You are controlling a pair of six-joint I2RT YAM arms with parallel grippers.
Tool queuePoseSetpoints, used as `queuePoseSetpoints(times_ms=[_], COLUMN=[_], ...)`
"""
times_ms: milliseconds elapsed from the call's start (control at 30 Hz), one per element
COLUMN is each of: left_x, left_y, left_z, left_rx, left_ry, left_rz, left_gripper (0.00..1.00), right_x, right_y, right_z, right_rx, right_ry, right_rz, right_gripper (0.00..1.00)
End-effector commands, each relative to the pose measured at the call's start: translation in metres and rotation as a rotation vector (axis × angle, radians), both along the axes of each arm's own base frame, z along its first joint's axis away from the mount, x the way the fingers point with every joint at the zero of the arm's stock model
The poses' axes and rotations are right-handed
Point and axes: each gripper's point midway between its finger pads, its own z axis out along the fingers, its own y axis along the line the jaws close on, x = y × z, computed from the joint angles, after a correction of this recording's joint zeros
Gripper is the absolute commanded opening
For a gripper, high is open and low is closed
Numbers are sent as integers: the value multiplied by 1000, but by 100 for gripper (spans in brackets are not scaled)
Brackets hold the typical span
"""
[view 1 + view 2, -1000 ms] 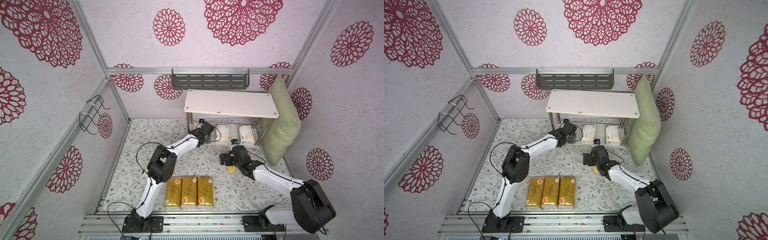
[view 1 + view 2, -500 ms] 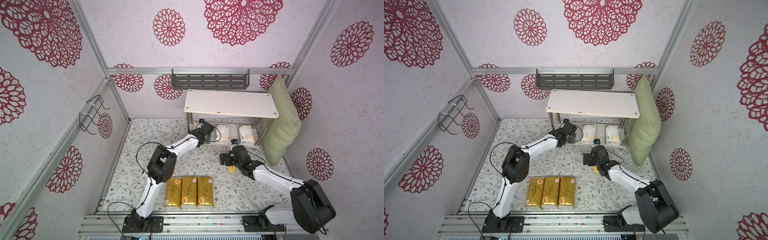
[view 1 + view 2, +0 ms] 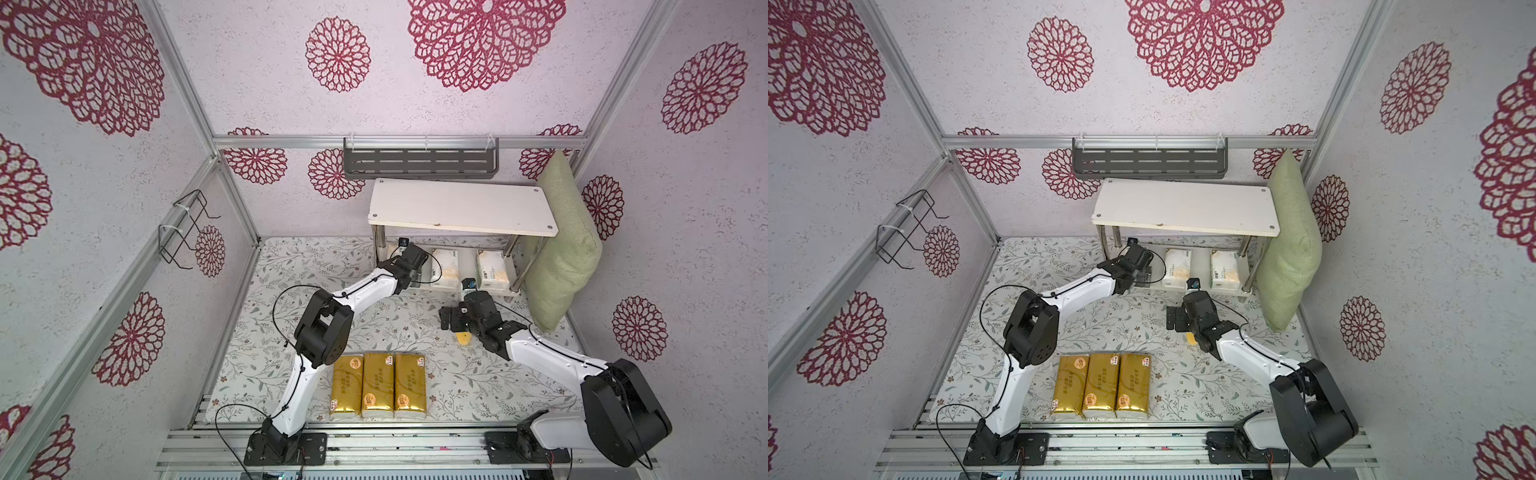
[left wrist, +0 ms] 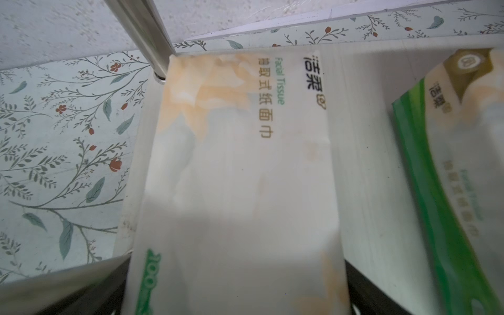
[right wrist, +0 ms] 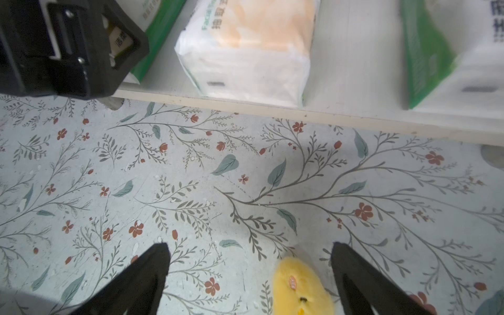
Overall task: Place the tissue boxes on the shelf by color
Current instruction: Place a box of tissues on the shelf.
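The shelf [image 3: 461, 205] stands at the back of the mat. Two white tissue boxes [image 3: 445, 270] [image 3: 491, 270] lie on its lower board [image 4: 362, 163]. A third white pack [image 4: 240, 177] lies at that board's left end beside a chrome leg [image 4: 144, 35]. My left gripper [image 3: 419, 277] [image 4: 237, 286] is open, with a finger on each side of it. Three gold tissue boxes [image 3: 347, 384] [image 3: 377, 384] [image 3: 409, 384] lie side by side at the front. My right gripper [image 3: 456, 322] [image 5: 248, 245] hangs open over the mat before the shelf, holding nothing.
A small yellow lump [image 5: 301, 286] lies on the mat between the right fingers [image 5: 152, 261]. A green pillow [image 3: 561, 249] leans against the shelf's right end. A grey slotted rack [image 3: 419, 162] hangs on the back wall, a black wire rack [image 3: 183, 228] on the left wall.
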Motion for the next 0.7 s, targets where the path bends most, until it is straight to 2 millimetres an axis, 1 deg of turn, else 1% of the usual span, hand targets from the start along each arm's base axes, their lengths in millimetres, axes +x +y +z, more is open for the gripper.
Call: queuePoseSetpoints(times_ms=[0,167,367,667], left_x=[1,2,-1,-3], left_y=[-2,-3,-2,-6], left_z=[37,41,41,58], left_rx=[-33,-36,-38,-50], left_ry=[-55,-65,-69,-100], left_rz=[-1,0,5,-4], left_gripper=[97,97,97,97], right_x=[5,4,4,3], right_y=[7,7,7,7], right_z=[14,13,13,12], right_rx=[28,30,31,34], right_ry=[-32,-29,-30,-29], right_rz=[10,10,10,13], right_gripper=[99,99,99,99])
